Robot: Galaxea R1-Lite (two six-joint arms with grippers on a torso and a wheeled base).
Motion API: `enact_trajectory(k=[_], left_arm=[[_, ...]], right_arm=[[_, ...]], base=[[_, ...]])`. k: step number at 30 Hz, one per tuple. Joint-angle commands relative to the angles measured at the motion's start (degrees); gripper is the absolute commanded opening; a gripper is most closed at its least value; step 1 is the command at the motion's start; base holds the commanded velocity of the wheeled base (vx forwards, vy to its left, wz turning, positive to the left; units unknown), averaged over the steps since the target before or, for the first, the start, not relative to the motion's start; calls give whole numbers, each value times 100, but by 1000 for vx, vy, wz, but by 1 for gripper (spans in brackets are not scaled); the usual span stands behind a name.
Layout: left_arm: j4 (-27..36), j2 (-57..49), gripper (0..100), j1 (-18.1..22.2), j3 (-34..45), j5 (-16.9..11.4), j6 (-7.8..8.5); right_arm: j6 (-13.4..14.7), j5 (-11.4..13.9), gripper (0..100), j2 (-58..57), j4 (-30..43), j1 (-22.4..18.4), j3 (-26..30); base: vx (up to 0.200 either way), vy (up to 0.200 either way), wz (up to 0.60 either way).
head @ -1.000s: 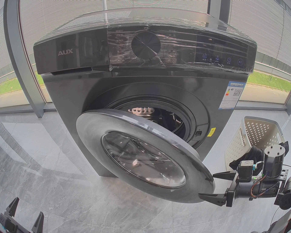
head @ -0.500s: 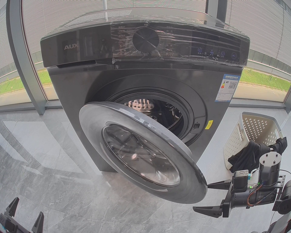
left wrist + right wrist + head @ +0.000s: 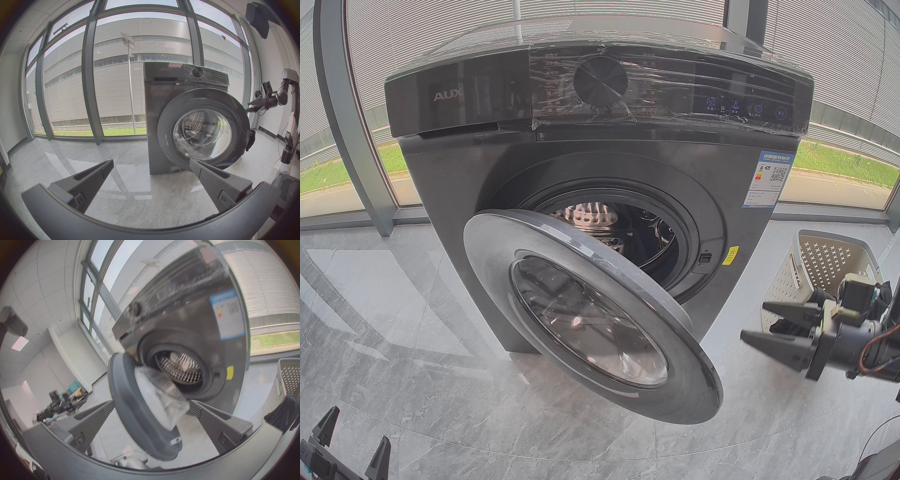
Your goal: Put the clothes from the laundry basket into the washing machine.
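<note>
The grey washing machine stands with its round door swung wide open, baring the drum. A white perforated laundry basket sits on the floor to its right, with black clothes hanging over its front. My right gripper hovers open in front of the basket, level with its lower half and right of the door's rim, nothing between its fingers. In the right wrist view the door, basket and black clothes show. My left gripper is open, low at the near left.
Glossy grey floor tiles spread around the machine. Tall windows with dark frames stand behind it. The open door juts far out over the floor between my two arms.
The right gripper rose from beside the door's lower rim and turned, ending in front of the basket. The head camera shifted slightly a second ago. The left gripper stayed put.
</note>
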Motion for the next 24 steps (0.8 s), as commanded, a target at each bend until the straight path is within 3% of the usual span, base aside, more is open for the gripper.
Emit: enact_trajectory(k=[1, 7, 13, 19, 24], left_arm=[[4, -101, 100, 1, 101, 1, 1], [4, -101, 100, 1, 101, 1, 1], [4, -101, 100, 1, 101, 1, 1], [4, -101, 100, 1, 101, 1, 1], [4, -101, 100, 1, 101, 1, 1]], right_arm=[[-1, -69, 100, 337, 31, -770, -399], [-590, -588, 100, 1392, -66, -797, -179], [-607, -702, 100, 1884, -162, -357, 85], [-598, -843, 100, 2051, -189, 47, 234], [-598, -851, 100, 2016, -189, 539, 393]], base=[[0, 0, 0], [0, 0, 0], [0, 0, 0], [-200, 0, 0], [0, 0, 0]])
